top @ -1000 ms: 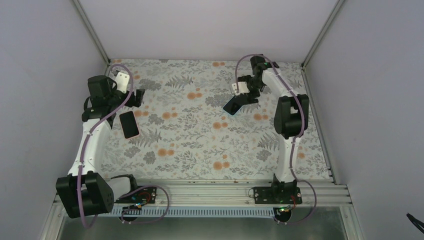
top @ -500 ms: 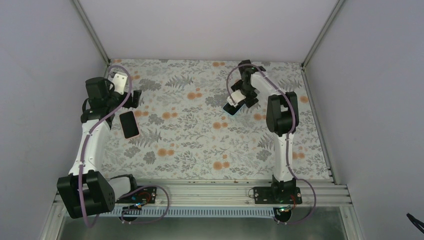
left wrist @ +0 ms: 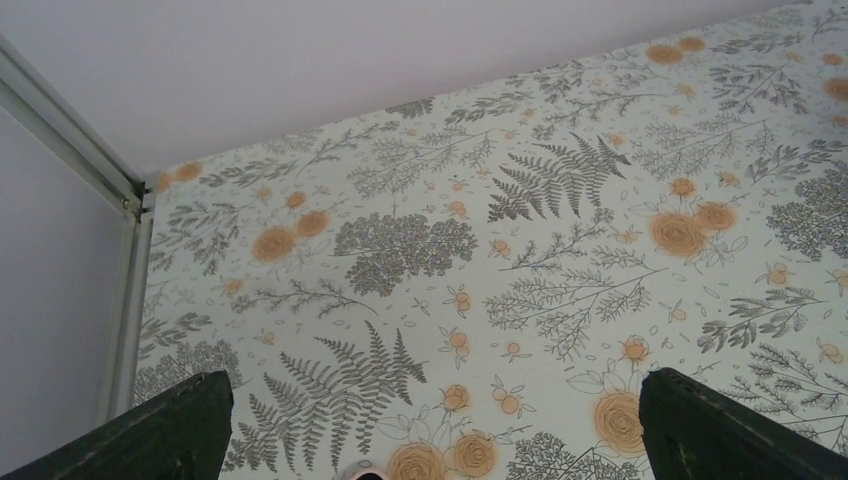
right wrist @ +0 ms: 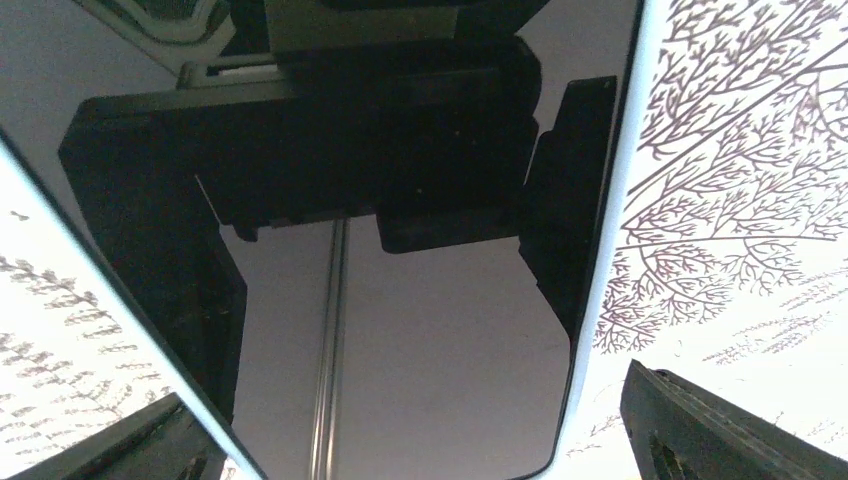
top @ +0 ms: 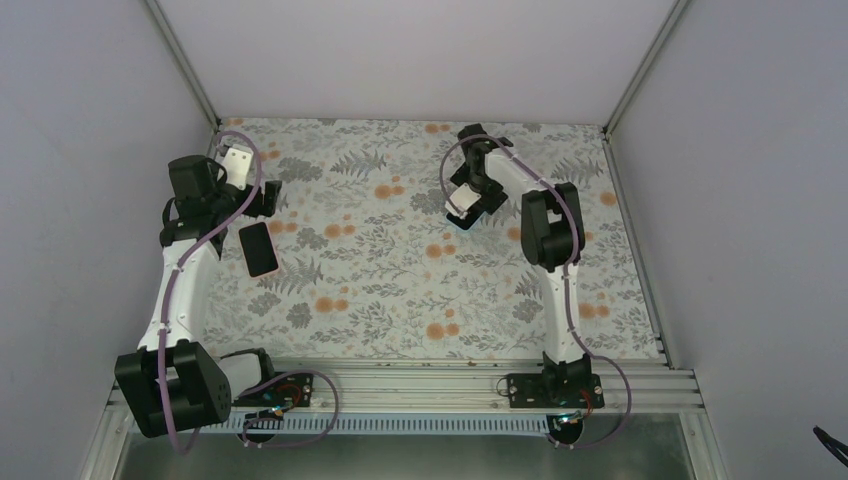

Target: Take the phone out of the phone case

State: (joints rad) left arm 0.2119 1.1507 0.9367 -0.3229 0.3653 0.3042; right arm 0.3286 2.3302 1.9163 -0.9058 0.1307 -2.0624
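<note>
Phone [right wrist: 400, 330], screen up in its pale phone case [right wrist: 622, 150], lies a little beyond the tabletop's middle beneath the right claw [top: 468, 205]. Both claws gape empty, left claw [top: 268, 197] idle. Best to pin the rim, then peel one corner.

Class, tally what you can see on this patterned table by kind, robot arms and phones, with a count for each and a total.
Robot arms: 2, the left arm and the right arm
Phones: 2, the left phone and the right phone
Total: 4
</note>
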